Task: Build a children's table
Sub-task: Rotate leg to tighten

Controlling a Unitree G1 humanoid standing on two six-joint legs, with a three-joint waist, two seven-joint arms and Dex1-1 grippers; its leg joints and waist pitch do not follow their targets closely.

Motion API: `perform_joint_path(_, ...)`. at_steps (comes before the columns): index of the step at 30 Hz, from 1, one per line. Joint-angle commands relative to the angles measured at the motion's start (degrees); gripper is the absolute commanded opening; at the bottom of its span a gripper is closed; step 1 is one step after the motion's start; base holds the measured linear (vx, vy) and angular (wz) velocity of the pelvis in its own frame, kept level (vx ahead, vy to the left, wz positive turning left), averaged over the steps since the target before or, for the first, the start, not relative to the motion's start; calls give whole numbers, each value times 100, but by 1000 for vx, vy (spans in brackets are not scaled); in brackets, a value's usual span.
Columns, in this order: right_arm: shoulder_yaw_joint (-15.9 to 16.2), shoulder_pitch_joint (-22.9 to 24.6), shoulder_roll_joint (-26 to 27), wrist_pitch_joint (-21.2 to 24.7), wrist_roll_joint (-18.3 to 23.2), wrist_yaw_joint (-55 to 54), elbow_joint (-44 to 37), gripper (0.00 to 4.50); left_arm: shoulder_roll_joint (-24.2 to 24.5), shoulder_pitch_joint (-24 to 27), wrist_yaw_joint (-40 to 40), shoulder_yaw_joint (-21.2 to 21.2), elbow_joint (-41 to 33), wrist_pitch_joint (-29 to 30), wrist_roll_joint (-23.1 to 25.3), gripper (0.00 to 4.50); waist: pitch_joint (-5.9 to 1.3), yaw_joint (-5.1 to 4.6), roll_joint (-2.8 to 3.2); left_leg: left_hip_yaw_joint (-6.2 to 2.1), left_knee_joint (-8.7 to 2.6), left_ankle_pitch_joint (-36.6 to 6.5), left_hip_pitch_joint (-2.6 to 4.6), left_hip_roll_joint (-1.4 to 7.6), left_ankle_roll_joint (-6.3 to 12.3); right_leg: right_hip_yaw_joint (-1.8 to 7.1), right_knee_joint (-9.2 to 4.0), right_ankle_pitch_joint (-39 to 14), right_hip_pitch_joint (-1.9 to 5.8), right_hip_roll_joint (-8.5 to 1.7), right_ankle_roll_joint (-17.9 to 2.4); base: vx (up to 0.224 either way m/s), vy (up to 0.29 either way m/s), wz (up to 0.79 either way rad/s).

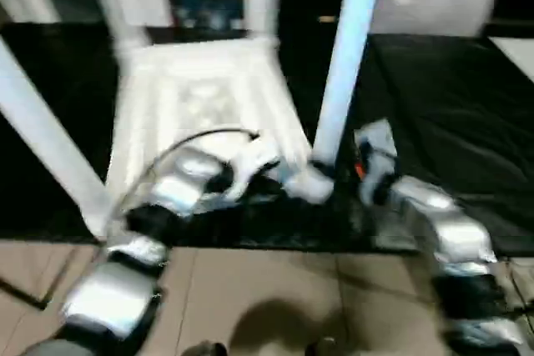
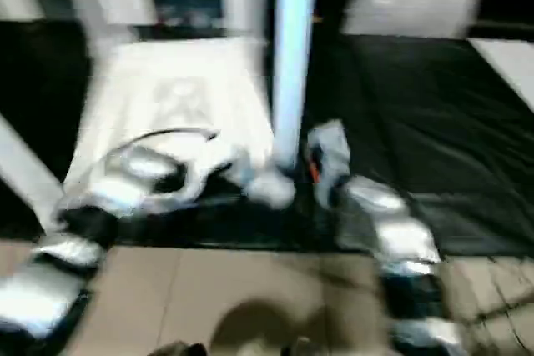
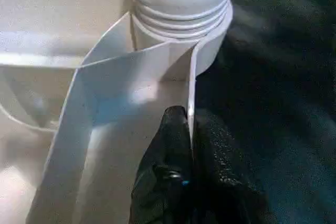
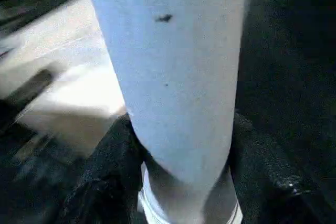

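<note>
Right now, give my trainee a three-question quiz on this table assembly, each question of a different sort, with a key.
1. True or false: the left claw is pinching the thin side wall of the upturned table top.
2. What is the right claw closed around? A) the leg standing in the near corner socket B) a pillow C) a loose leg lying flat on the black padded surface
3. Fill in: the slanted leg on the left edge of the head views rises from the top's near ____ corner.

Key: 1 true. 2 A. 3 left.
</note>
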Motion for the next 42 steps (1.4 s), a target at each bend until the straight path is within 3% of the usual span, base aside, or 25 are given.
perform_joint_path(1,326,-106,657,258,264,-456,216,198,-512,-263,612,115,-117,69,-221,0,-338,-3,-28,-279,-522,-2158,167,327,-258,139,-539,-2005,124,-297,-1029,0,0,0)
perform_joint_path(3,276,-127,805,59,263,-660,300,198,-658,-309,991,194,-69,75,-209,0,-363,11,-34,-246,-489,-1990,194,326,-121,151,-540,-1655,132,-281,-1100,0,0,0)
perform_joint_path(6,60,-120,1103,-147,242,-952,237,268,-841,-361,1333,282,21,25,-131,0,-403,36,-15,-210,-461,-1531,167,331,148,142,-500,-988,180,-265,-1240,0,0,0)
perform_joint_path(9,88,21,968,-125,109,-839,68,288,-715,-287,1229,151,-4,-105,10,0,-430,71,-21,-199,-437,-1121,151,328,357,129,-456,-494,227,-266,-1362,0,0,0)
perform_joint_path(10,118,59,897,-157,77,-773,42,297,-667,-262,1156,116,-21,-157,29,0,-441,94,-4,-189,-419,-859,146,331,515,125,-433,-176,249,-274,-1414,0,0,0)
perform_joint_path(12,200,177,642,-307,23,-558,-40,321,-509,-175,982,31,-83,-214,84,0,-435,119,-8,-186,-417,-868,151,336,571,114,-447,-249,253,-277,-1442,0,0,0)
perform_joint_path(15,307,290,276,-565,-24,-228,-75,343,-294,-15,640,-103,-195,-365,100,0,-422,133,-2,-196,-436,-1040,142,354,515,116,-457,-523,267,-286,-1408,0,0,0)
perform_joint_path(17,251,326,-197,-936,-61,347,-47,365,33,279,-146,-284,-319,-981,52,0,-420,124,-21,-194,-435,-1227,152,353,462,118,-491,-793,266,-280,-1379,0,0,0)
perform_joint_path(20,269,336,-570,-1083,33,984,-94,382,213,449,-525,-342,-357,-1141,-16,0,-427,119,-32,-184,-431,-1311,168,370,462,129,-482,-846,251,-277,-1410,0,0,0)
perform_joint_path(25,635,495,-1473,-1524,349,2758,-303,382,535,590,-1422,-449,-405,-1511,-213,0,-427,212,-34,-180,-432,-1351,198,402,460,134,-456,-852,248,-293,-1434,0,0,0)
perform_joint_path(30,966,503,-2083,-1710,538,4120,-173,382,834,561,-2291,-542,-397,-1730,-321,0,-454,299,-60,-153,-383,-993,178,405,677,117,-385,-412,276,-297,-1590,0,0,0)
perform_joint_path(31,1007,500,-2140,-1711,547,4262,-158,356,867,555,-2374,-560,-402,-1736,-321,0,-459,323,-49,-153,-376,-957,182,409,691,111,-378,-391,274,-297,-1605,0,0,0)
perform_joint_path(34,1104,448,-2243,-1753,533,4549,-56,343,964,544,-2640,-638,-429,-1808,-309,0,-465,390,-51,-137,-364,-851,189,418,730,105,-350,-294,250,-297,-1660,0,0,0)
perform_joint_path(40,1257,144,-2303,-1760,698,5098,311,284,1102,620,-3235,-786,-599,-1838,-380,0,-453,428,-43,-143,-374,-1013,206,428,601,101,-366,-584,238,-305,-1663,0,0,0)
perform_joint_path(42,1285,101,-2315,-1668,784,5306,291,261,1109,628,-3309,-798,-624,-1828,-390,0,-449,449,-68,-139,-374,-973,208,430,622,105,-352,-515,236,-301,-1666,0,0,0)
